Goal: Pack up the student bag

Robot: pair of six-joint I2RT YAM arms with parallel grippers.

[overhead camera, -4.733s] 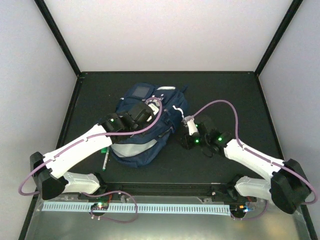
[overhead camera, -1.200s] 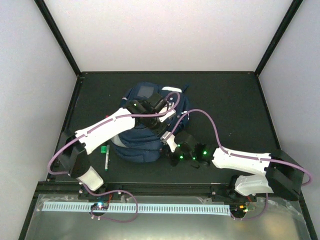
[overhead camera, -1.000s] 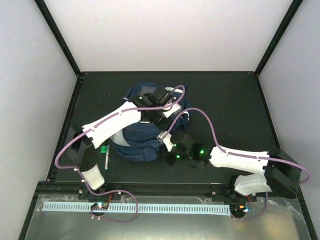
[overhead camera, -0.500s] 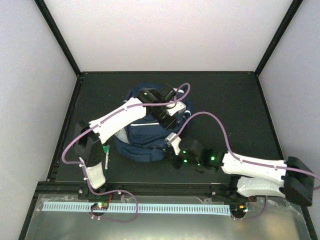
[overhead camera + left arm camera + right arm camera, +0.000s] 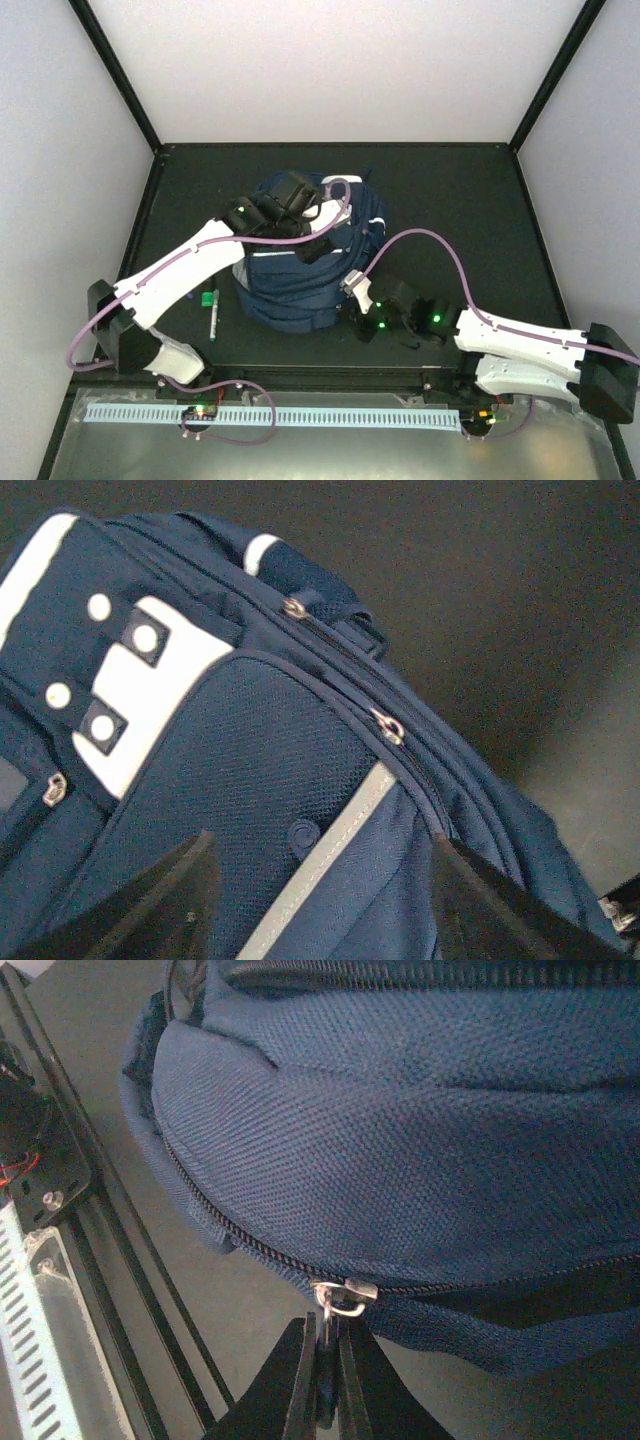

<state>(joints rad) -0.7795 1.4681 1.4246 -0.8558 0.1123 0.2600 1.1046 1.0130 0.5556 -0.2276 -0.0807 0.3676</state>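
Student bag [image 5: 290,290] zipping looks underway: your right jaws pinch the zipper pull [image 5: 338,1300], left jaws open; next, drag it along.

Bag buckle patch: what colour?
The patch is white, on the navy bag; best in the left wrist view.

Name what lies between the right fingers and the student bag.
A metal zipper pull, pinched by the right fingers and hooked to the student bag's slider; right wrist view.

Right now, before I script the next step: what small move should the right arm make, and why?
Probably the right gripper draws the zipper pull left in its wrist view, along the closed teeth, opening the backpack wider: it pinches the pull, and the green-capped pen lies outside.
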